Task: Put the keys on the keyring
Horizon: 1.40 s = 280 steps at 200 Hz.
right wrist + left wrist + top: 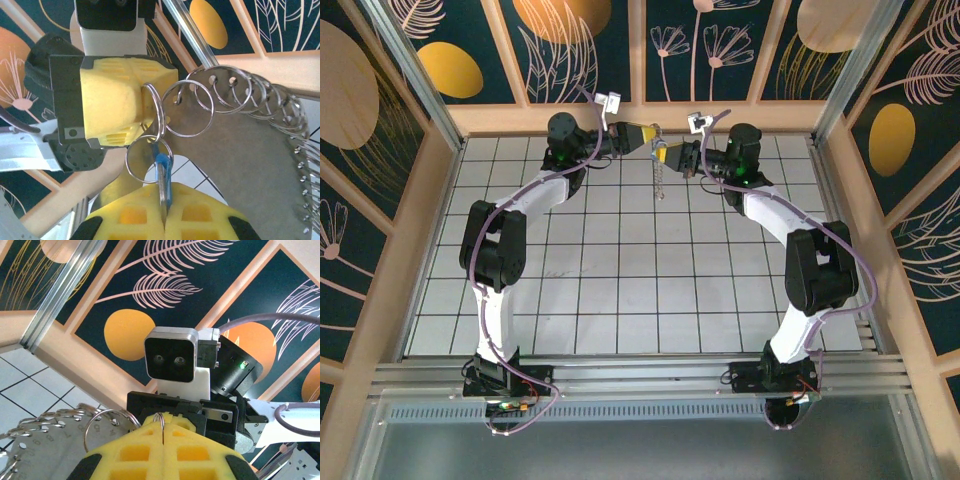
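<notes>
Key (162,167): we see a small bright blue head with a silver blade below it. The blade runs down into the seam of the right gripper (163,192), whose yellow fingers (200,215) are pressed together on it. A thin split ring (126,161) circles the blue head; we cannot tell whether it passes through the head. Keyring (240,165): a flat grey disc with a row of holes along its rim, each carrying a small bright wire loop, so that the edge looks fringed. The end loop (161,110) of the row is pinched between the closed yellow fingers of the left gripper (146,107), just above the key. From the left wrist we see this grip from behind. The left gripper is clamped on a thin wire, the disc hangs to its lower left, and the right wrist's camera (170,357) faces it. From above, the keyring appears edge-on as a thin vertical strip over the far rows of the white tiled table (620,290), between the two grippers. Both arms (495,250) reach forward from their bases at the near edge. Their elbows bow outward and their forearms turn inward, so the fingertips meet nose to nose near the far wall (720,50).
</notes>
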Motion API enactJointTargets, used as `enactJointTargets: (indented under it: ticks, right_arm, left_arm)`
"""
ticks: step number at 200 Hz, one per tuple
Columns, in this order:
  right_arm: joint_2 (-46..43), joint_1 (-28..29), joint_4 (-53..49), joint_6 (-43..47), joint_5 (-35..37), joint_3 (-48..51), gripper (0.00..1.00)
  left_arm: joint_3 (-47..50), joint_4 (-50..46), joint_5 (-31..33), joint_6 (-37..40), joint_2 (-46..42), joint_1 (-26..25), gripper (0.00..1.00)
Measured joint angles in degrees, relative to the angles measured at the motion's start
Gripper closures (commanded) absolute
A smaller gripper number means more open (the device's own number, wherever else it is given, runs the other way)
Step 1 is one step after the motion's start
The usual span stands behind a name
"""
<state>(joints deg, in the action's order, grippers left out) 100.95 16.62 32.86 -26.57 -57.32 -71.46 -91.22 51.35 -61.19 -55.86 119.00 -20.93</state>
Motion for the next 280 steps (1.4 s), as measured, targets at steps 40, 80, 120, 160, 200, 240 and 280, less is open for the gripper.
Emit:
enactJointTargets:
  ticks: [40, 80, 120, 160, 200, 240, 280]
  right_arm:
    - [-0.28, 0.55, -1.05, 0.81, -0.17, 0.09, 1.0]
    - [-0.31, 1.9, -2.56, 1.22, 0.09, 0.09, 1.0]
    - [-0.28, 2.25, -3.19, 1.22, 0.35, 0.07, 1.0]
    - [-0.28, 2.29, -3.34, 1.18, 0.48, 0.07, 1.0]
    - [-0.28, 2.29, -2.6, 0.57, 0.63, 0.81, 1.0]
    - [-0.42, 2.21, -0.9, 0.57, 0.96, 2.8, 1.0]
    - [-1.05, 2.12, 0.61, 0.07, 1.36, 4.02, 1.0]
  left_arm:
    - [1.29, 1.16, 0.63, -0.2, 0.0, 0.0, 1.0]
    - [2.78, 3.1, 1.01, -1.49, 0.0, 0.0, 1.0]
    - [3.58, 4.59, 1.22, -2.34, 0.0, 0.0, 1.0]
    - [4.07, 5.55, 1.68, -2.97, -0.02, 0.0, 1.0]
    - [4.59, 6.47, 1.86, -3.63, -0.02, 0.0, 1.0]
    - [4.94, 6.54, 1.66, -3.87, -0.02, -0.07, 1.0]
    - [5.09, 6.56, 1.6, -4.02, -0.02, -0.22, 1.0]
